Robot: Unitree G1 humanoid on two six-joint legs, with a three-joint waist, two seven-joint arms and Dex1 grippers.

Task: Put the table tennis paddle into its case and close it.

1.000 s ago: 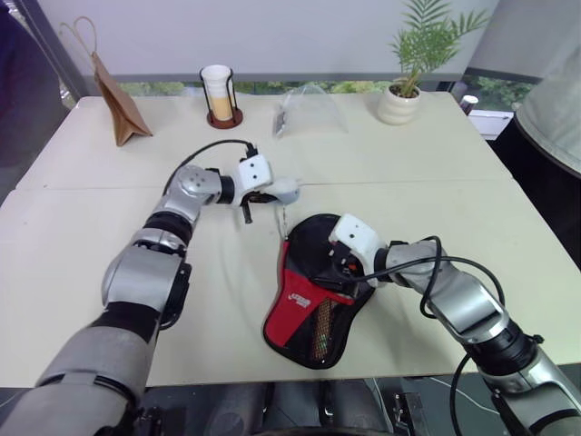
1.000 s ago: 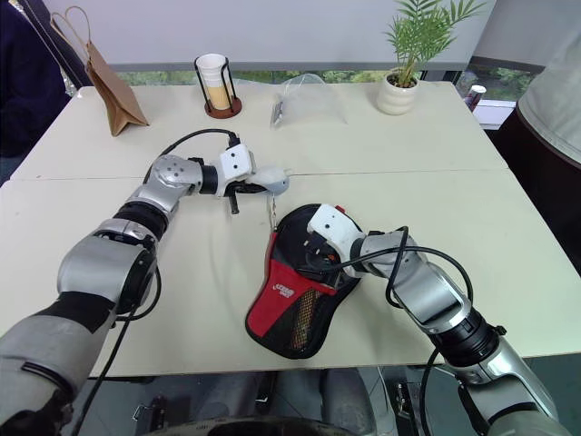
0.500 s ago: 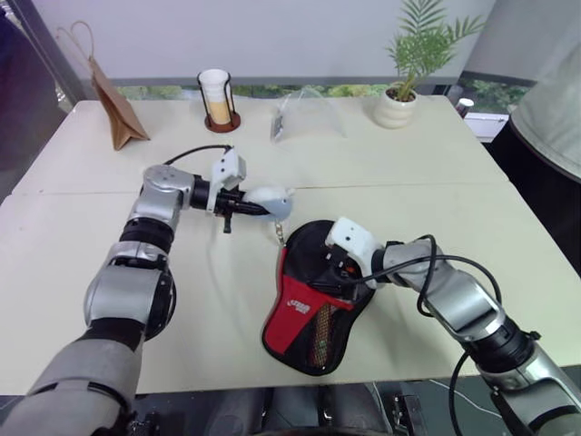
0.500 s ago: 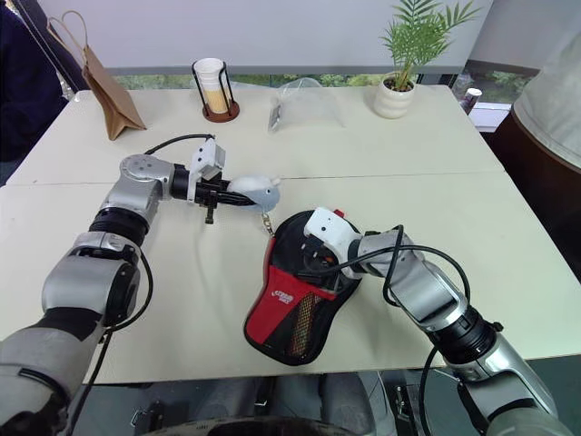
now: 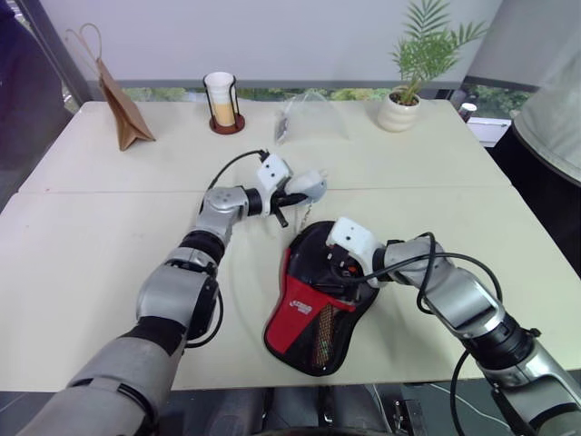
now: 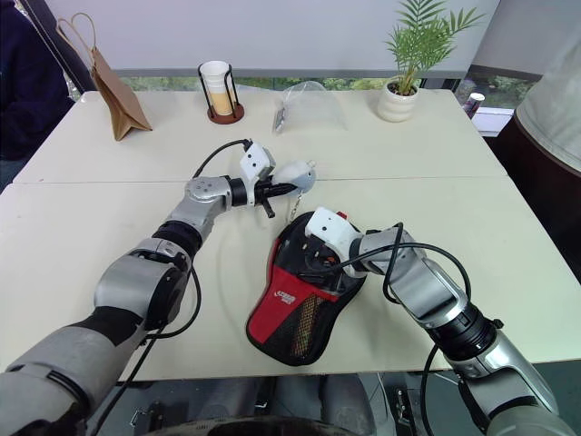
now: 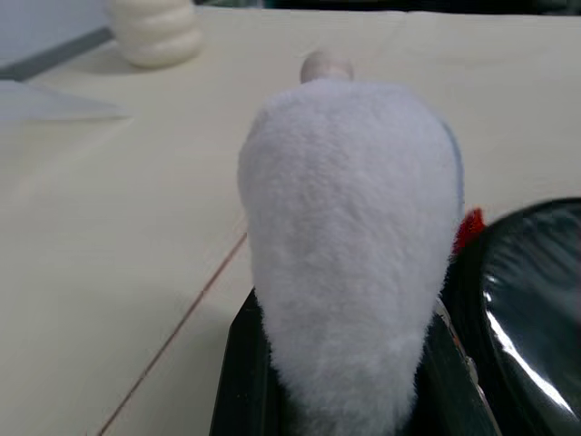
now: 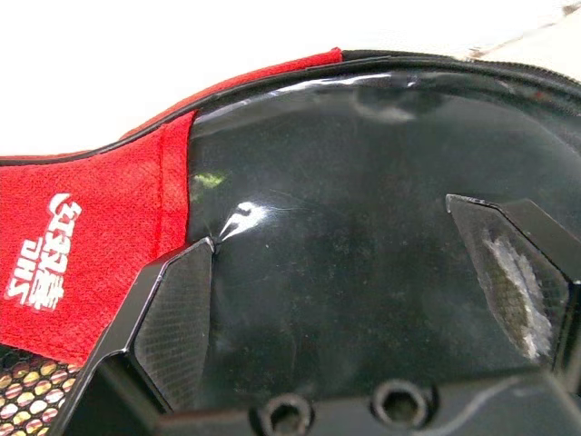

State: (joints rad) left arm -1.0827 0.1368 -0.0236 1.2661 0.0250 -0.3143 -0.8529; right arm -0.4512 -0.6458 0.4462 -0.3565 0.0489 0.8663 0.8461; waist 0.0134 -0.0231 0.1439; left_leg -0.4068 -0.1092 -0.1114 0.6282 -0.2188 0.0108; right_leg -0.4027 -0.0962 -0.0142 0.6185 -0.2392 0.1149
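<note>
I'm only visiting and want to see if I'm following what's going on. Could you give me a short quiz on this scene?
1. True or false: the left gripper is open and holds nothing.
2. What stands near the far right corner of the table? A: a paper bag. B: a potted plant. C: a cup in a holder.
3. Fill in: the right gripper, its fingers spread, is down at the black and red ___.

Key:
1. False: it is shut on a white fluffy charm.
2. B.
3. case.
</note>
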